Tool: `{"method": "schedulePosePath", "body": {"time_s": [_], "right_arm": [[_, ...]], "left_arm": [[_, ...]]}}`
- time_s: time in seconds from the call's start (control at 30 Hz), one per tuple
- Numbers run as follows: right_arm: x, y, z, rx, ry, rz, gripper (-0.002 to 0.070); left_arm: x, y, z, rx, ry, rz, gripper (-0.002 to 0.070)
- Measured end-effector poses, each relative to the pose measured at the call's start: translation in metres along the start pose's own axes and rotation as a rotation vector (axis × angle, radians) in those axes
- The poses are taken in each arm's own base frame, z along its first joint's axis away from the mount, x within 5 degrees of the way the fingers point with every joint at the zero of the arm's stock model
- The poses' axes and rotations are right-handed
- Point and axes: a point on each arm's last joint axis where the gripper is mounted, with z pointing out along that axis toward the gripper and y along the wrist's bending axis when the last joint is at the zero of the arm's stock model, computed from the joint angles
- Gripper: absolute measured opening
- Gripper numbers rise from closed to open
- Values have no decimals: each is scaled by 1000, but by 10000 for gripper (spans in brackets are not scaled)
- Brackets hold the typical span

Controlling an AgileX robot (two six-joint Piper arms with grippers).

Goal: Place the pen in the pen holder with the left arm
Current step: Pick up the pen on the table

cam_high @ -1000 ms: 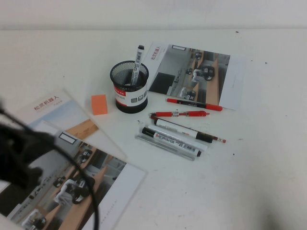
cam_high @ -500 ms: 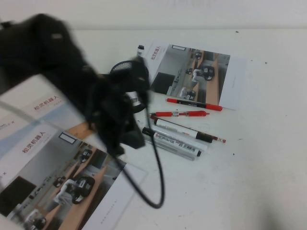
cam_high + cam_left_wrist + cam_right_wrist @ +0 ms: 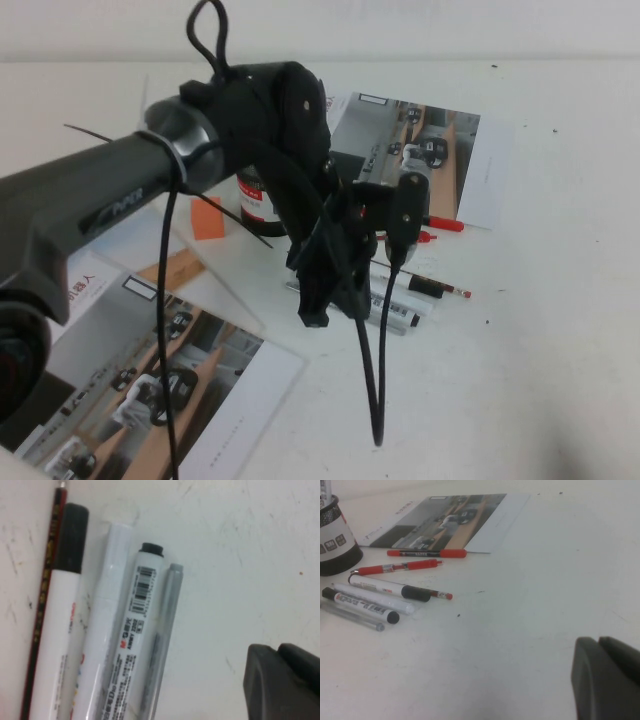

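Observation:
The slim grey pen (image 3: pixel 161 645) lies on the table beside two fat white markers (image 3: pixel 127 640); it also shows in the right wrist view (image 3: pixel 352 616). In the high view only its two ends show past my left gripper (image 3: pixel 318 300). The left gripper (image 3: pixel 277 652) hovers just above the row of pens, beside the grey pen, shut and empty. The black mesh pen holder (image 3: pixel 250 205) is mostly hidden behind the left arm (image 3: pixel 200 150); it shows in the right wrist view (image 3: pixel 335 540) with one marker in it. My right gripper (image 3: pixel 598 645) is low over bare table, shut and empty.
Two red pens (image 3: pixel 427 553) and a thin red pencil (image 3: pixel 42 605) lie by the markers. A brochure (image 3: pixel 440 150) lies behind them, more brochures (image 3: pixel 120 350) at the front left, and an orange eraser (image 3: pixel 207 222) near the holder. A loose cable (image 3: pixel 372 380) hangs from the left arm.
The left arm has swung in from the far left to above the row of pens, and now covers most of the pen holder. The pens have not moved.

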Motion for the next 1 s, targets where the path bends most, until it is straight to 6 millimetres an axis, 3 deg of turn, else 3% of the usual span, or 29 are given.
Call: {"method": "schedulePosePath", "body": {"time_s": [0.07, 0.23, 0.33, 0.73, 1.0], "right_arm": [[0, 0, 0, 0, 0, 0, -20], [0, 0, 0, 0, 0, 0, -20], [0, 0, 0, 0, 0, 0, -20], [0, 0, 0, 0, 0, 0, -20], [0, 0, 0, -3, -1, 7, -20]], "left_arm": [[0, 0, 5, 9, 18, 23, 34], [5, 1, 13, 19, 99, 68, 211], [6, 2, 17, 16, 112, 86, 270], [13, 14, 46, -13, 134, 134, 291], [17, 18, 53, -40, 155, 149, 291]]}}
